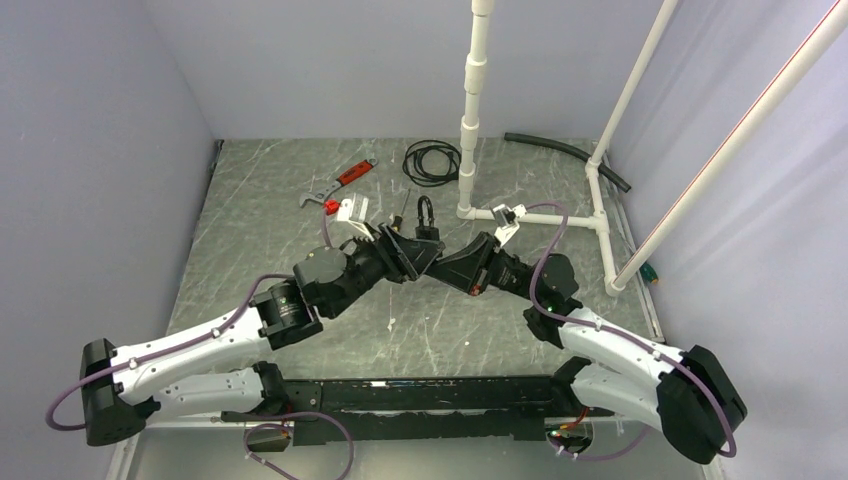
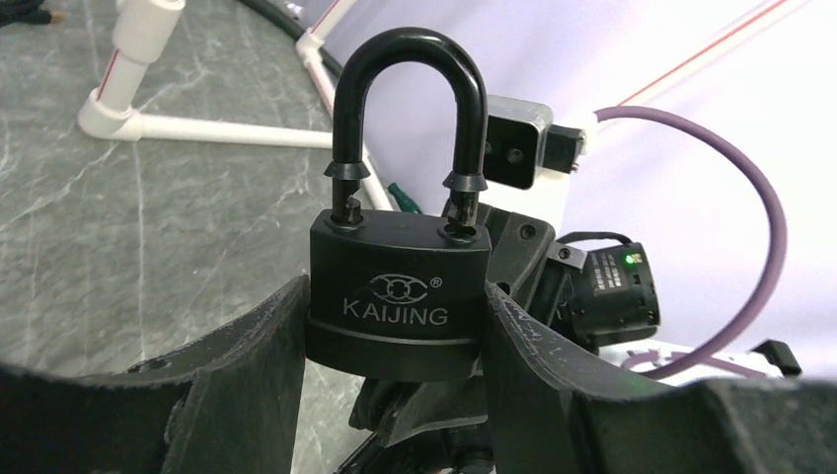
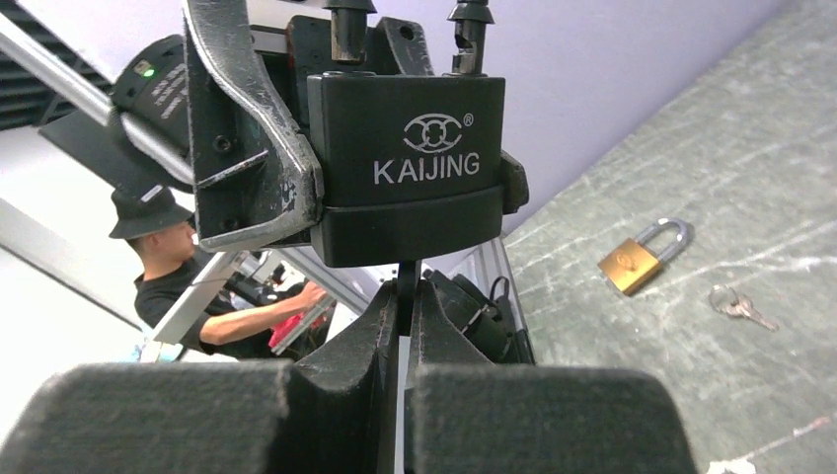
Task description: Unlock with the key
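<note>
Padlock (image 2: 400,272) clamped in L hand (image 2: 395,336), R hand (image 3: 406,318) meeting its base, pinching key (image 3: 406,276).

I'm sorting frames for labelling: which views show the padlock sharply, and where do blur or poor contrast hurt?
Left wrist: padlock sharp, lettering legible; left fingers dark and soft at the bottom edge. Right wrist: lettering legible too; right fingers blurred up close, the key between them barely distinguishable. Top external: even light, but the black padlock blends into the black arms.
</note>
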Tool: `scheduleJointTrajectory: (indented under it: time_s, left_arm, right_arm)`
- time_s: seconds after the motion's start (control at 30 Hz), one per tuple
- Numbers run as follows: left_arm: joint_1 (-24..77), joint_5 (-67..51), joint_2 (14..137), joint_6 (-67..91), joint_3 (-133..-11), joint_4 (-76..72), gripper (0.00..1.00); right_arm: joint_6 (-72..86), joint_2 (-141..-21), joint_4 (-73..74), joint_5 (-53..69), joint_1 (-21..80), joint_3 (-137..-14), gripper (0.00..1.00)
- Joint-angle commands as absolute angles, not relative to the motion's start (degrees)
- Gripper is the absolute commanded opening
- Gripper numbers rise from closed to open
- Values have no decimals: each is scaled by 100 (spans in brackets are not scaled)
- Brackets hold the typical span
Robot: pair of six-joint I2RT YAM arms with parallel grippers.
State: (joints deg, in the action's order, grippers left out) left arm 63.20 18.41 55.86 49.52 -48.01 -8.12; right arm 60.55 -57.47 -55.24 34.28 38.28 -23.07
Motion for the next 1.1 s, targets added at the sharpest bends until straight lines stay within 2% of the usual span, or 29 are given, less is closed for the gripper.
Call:
scheduleJointTrajectory:
  time_s: [0.0, 0.4, 0.5, 0.7, 0.97, 1.03, 1.07]
  left_arm:
    - [6732, 73, 5553, 4569, -4711, -1245, 0]
    - [6741, -620, 5102, 4131, -4545, -1413, 0]
    - [6741, -677, 5128, 4084, -4584, -1371, 0]
    - [6737, -602, 5071, 4049, -4628, -1271, 0]
    - [6741, -736, 5050, 4027, -4721, -1269, 0]
    - [6741, -627, 5083, 4042, -4745, -1174, 0]
    - [6741, -550, 5080, 4057, -4764, -1099, 0]
  right_arm:
    - [6414, -5975, -6986, 3430, 3788, -2941, 0]
    - [6709, -6356, -7824, 4541, 3788, -3460, 0]
    - [6834, -6445, -8008, 4683, 3788, -3548, 0]
    - [6556, -6398, -7387, 4724, 3788, -3581, 0]
    - [6953, -6639, -8097, 5147, 3790, -3665, 0]
    - [6784, -6553, -7847, 5111, 3788, -3625, 7]
    - [6593, -6458, -7221, 4999, 3786, -3622, 10]
